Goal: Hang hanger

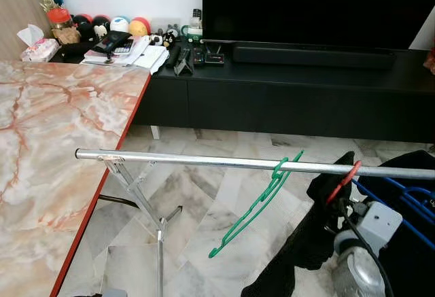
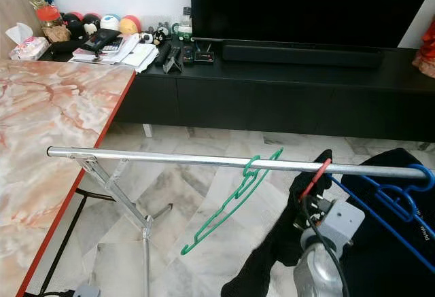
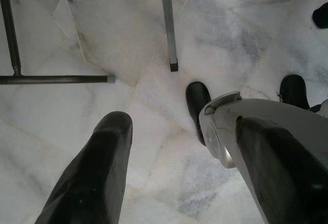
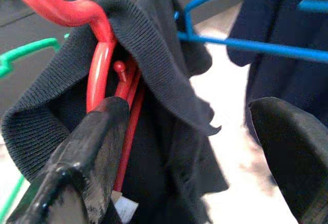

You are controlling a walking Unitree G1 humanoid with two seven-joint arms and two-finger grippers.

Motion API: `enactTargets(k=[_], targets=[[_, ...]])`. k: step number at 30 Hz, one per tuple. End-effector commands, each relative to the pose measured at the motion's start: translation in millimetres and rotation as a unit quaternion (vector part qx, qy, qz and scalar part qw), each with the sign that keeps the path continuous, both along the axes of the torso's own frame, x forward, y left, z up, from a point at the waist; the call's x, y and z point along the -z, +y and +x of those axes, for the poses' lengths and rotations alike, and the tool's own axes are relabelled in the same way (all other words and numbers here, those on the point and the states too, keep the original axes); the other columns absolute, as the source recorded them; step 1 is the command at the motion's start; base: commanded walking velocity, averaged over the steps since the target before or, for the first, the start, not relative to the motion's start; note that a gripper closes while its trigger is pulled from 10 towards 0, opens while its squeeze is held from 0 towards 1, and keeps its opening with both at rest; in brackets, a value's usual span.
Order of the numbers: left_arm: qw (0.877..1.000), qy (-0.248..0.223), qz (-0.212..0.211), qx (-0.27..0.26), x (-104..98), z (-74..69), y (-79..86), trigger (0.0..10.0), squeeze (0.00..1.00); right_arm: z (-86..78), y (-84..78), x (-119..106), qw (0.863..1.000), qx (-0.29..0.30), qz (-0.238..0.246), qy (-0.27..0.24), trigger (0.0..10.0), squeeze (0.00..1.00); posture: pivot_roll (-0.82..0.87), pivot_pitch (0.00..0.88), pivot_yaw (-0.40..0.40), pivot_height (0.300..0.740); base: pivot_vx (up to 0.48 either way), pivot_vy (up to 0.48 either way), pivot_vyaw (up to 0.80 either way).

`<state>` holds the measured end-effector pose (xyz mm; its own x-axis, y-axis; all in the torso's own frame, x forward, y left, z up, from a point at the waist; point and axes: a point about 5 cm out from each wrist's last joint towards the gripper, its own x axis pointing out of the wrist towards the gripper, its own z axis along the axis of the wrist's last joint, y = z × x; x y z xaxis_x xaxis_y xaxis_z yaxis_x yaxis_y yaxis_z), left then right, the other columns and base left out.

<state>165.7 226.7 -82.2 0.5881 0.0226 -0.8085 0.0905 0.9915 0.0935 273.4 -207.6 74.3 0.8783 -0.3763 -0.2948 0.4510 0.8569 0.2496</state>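
While a red plastic hanger (image 2: pixel 316 177) carrying a black knitted garment (image 4: pixel 154 80) hooks over the horizontal silver metal rail (image 2: pixel 170 160), the right gripper (image 4: pixel 187 147) sits just beside it, fingers spread apart. An empty green plastic hanger (image 2: pixel 228 205) hangs nearby, a blue one (image 2: pixel 391 195) beyond. The left gripper (image 3: pixel 179 178), fingers spread, points at marble floor (image 3: pixel 113 39).
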Motion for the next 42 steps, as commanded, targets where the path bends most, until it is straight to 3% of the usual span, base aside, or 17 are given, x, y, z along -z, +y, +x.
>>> enactTargets(k=[1, 5, 8, 16, 19, 25, 36, 42], targets=[[1.0, 0.013, 0.0, 0.004, 3.3, -7.5, 0.0, 10.0, 0.0, 3.4, 4.0, 1.9, 1.0, -0.012, 0.013, 0.008, 10.0, 0.0, -0.03, 0.12, -0.001, 0.74, 0.0, 0.0, 0.0], [1.0, 0.015, 0.004, 0.0, 3.9, -9.7, 1.6, 10.0, 0.0, 18.2, 23.7, -5.2, 0.998, -0.062, 0.028, -0.01, 10.0, 0.0, -0.02, 0.118, -0.002, 0.74, 0.0, 0.0, 0.0], [1.0, 0.014, 0.005, -0.001, 3.7, -9.6, 2.1, 10.0, 0.0, 19.0, 28.7, -10.6, 0.997, -0.069, 0.032, -0.028, 10.0, 0.0, -0.02, 0.12, -0.002, 0.74, 0.0, 0.0, 0.0], [1.0, 0.012, 0.005, 0.001, 3.4, -9.3, 2.6, 10.0, 0.0, 1.9, 37.2, -10.9, 0.996, -0.08, 0.029, -0.019, 10.0, 0.0, -0.02, 0.124, -0.001, 0.74, 0.0, 0.0, 0.0], [1.0, 0.011, 0.004, 0.005, 3.1, -8.5, 1.8, 10.0, 0.0, -11.0, 30.8, -11.9, 0.998, -0.063, 0.011, -0.006, 10.0, 0.0, -0.02, 0.124, -0.004, 0.74, 0.0, 0.0, 0.0], [1.0, 0.009, 0.0, 0.008, 2.9, -7.2, 0.2, 10.0, 0.0, -26.3, -0.6, -9.1, 0.999, 0.029, -0.016, 0.02, 10.0, 0.0, -0.03, 0.126, -0.005, 0.74, 0.0, 0.0, 0.0], [1.0, 0.006, 0.0, 0.01, 2.2, -5.8, -0.1, 10.0, 0.0, -31.4, 33.7, -21.3, 0.992, -0.118, 0.028, -0.011, 10.0, 0.0, -0.03, 0.126, -0.01, 0.74, 0.0, 0.0, 0.0], [1.0, 0.006, 0.0, 0.013, 2.2, -5.3, -0.8, 10.0, 0.0, -32.3, 38.2, -26.6, 0.991, -0.131, 0.03, -0.005, 10.0, 0.0, -0.03, 0.126, -0.013, 0.74, 0.0, 0.0, 0.0]])
